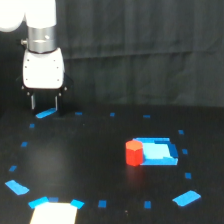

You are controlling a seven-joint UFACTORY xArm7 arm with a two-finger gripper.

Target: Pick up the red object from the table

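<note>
We see the gripper (45, 103) at about ten o'clock in the exterior view, hanging from the white xArm6 arm (42, 45) with its two dark fingers (33, 102) pointing straight down. The fingers stand wide apart and hold nothing. Their tips sit just above a blue tape strip (46, 114) on the black table (90, 160).

The red object (134, 152) rests on the table at about four o'clock from centre, well apart from the gripper. It is a stubby red-orange block, and it touches the nine o'clock edge of a bright blue rectangular patch (161, 152).

Small blue tape marks (102, 204) ring the working area. A pale bright rectangle (54, 214) lies at the seven o'clock edge. A dark curtain (145, 50) fills the background.
</note>
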